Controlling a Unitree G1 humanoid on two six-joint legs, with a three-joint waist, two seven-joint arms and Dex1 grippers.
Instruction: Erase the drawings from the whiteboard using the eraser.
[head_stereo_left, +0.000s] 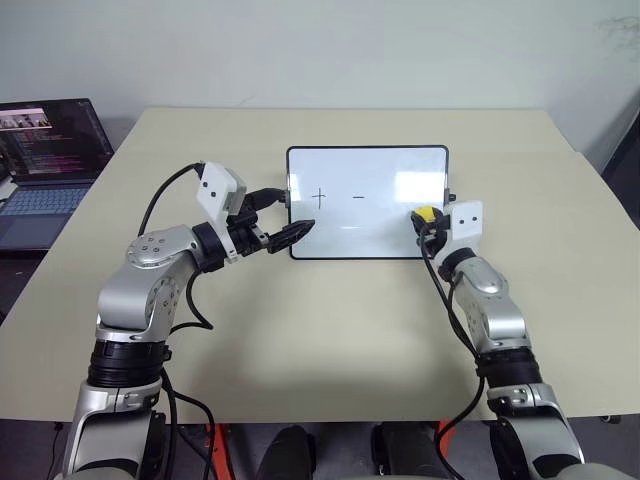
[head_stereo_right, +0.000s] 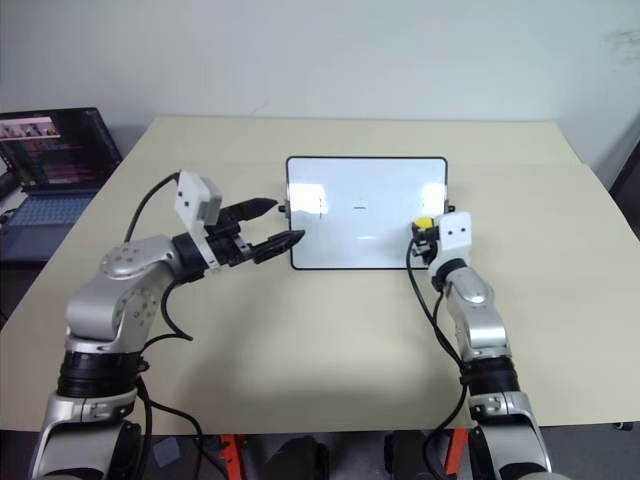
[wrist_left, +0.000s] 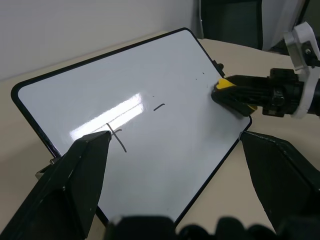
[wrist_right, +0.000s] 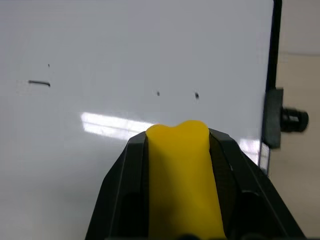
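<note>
Seen from the head camera, a whiteboard (head_stereo_left: 367, 203) stands tilted on a beige table (head_stereo_left: 330, 330), far side of centre. A plus sign (head_stereo_left: 319, 197) and a short dash (head_stereo_left: 358, 197) remain in its left half, so the erasing looks unfinished, while the right half appears almost clean. The right gripper (head_stereo_left: 427, 217) sits over the board's right edge, clamped on the yellow eraser (head_stereo_left: 425, 213). The left gripper (head_stereo_left: 282, 219) hovers at the board's left edge with its fingers spread apart, holding nothing. A laptop (head_stereo_left: 45, 165) with a lit screen stands on a separate surface off to the left, and a plain pale wall runs behind. From the left wrist, the plus sign sits near the open fingers, the dash lies further in, and the eraser is pressed near the far corner in the other gripper. From the right wrist, the eraser fills the gap between the closed fingers; two small dots (wrist_right: 196, 94) lie just ahead of it, and the dash is well off to one side. My reading: those dots, the dash and the plus sign all need wiping.
</note>
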